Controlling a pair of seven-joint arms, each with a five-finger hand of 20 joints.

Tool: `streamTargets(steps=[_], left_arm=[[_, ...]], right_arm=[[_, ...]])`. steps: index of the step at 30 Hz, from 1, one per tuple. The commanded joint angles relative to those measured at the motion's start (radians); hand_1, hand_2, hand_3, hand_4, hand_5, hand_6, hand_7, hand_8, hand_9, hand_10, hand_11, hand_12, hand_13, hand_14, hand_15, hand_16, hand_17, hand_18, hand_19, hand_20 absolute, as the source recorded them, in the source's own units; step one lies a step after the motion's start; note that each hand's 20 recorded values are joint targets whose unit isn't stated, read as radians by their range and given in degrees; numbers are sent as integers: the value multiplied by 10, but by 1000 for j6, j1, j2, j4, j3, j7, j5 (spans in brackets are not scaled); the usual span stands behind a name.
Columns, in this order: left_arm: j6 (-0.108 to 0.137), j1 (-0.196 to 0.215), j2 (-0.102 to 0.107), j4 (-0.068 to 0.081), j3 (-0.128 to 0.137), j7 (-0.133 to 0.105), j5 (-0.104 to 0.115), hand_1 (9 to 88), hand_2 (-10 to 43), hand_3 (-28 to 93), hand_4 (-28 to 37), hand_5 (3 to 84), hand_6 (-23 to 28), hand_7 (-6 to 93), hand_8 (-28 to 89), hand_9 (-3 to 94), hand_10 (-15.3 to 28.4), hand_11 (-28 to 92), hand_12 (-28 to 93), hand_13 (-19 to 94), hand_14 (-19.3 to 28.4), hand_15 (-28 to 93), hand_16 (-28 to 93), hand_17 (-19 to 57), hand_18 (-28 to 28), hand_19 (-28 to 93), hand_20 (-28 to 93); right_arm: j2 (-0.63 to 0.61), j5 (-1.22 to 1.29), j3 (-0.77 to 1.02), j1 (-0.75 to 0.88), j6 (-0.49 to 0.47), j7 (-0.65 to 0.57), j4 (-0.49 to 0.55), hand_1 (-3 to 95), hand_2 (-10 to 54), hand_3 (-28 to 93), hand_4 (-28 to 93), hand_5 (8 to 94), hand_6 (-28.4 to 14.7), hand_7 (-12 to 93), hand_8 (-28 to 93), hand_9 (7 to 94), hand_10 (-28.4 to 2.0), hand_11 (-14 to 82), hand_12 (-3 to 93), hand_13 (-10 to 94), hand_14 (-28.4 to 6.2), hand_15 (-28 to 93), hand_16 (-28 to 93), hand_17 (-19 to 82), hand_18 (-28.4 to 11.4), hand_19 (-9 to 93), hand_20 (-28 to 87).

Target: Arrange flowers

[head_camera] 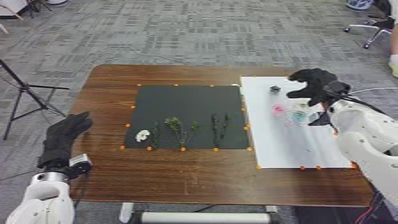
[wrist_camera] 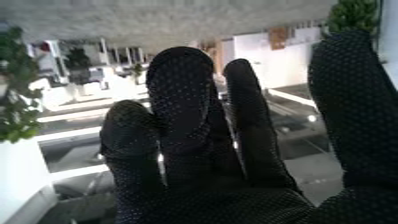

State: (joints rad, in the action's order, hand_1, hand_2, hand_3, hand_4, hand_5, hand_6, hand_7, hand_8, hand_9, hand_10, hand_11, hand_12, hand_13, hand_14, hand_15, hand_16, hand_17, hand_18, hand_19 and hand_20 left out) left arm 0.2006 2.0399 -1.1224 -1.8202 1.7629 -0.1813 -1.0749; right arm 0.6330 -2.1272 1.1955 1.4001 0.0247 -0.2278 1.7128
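Right hand (head_camera: 314, 83), fingers loosely extended, hangs over the white sheet's (head_camera: 289, 145) far part, the pink flower (head_camera: 278, 109) lying leftward and nearer the robot.

Pink, white flowers (head_camera: 143, 135) — on two sheets (head_camera: 182, 102)

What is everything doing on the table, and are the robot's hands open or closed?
Left hand: open
Right hand: open
Black mat: flat
White sheet: flat
White flower: lying on mat
Green stems: lying on mat
Pink flower: on sheet
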Motion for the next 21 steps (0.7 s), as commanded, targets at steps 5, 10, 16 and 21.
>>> streamTargets(steps=[5,10,16,21], left_arm=[[-20,14,-15,-14,3,8,-19,243,71,658,-283,530,46,128,-67,516,156,214,119,401,181,189,9,73,115,104,180],[-19,19,-17,-17,6,7,-16,243,72,658,-283,530,46,128,-67,516,156,214,119,401,181,190,9,73,115,104,179],[-23,18,-19,-16,7,6,-16,242,73,657,-283,531,46,129,-67,516,156,213,119,402,181,190,9,73,116,105,179],[-23,15,-18,-16,7,7,-16,240,74,658,-283,530,45,128,-67,516,155,214,119,403,181,190,8,73,116,105,179]], right_arm=[[18,-47,43,110,-64,-29,-23,346,-95,670,-150,486,-3,147,-84,525,-128,99,179,739,-87,621,278,449,-189,875,515],[7,-43,86,178,-73,-40,-4,350,-95,675,-149,490,-2,151,-86,528,-128,101,179,740,-85,620,279,450,-189,875,515],[15,-37,100,220,-65,-47,3,360,-95,677,-150,498,-2,156,-86,532,-127,105,182,741,-84,619,280,450,-187,875,514],[15,-55,37,208,33,-27,-19,392,-95,683,-154,523,9,175,-90,575,-131,144,193,749,-78,627,283,458,-184,880,515]])
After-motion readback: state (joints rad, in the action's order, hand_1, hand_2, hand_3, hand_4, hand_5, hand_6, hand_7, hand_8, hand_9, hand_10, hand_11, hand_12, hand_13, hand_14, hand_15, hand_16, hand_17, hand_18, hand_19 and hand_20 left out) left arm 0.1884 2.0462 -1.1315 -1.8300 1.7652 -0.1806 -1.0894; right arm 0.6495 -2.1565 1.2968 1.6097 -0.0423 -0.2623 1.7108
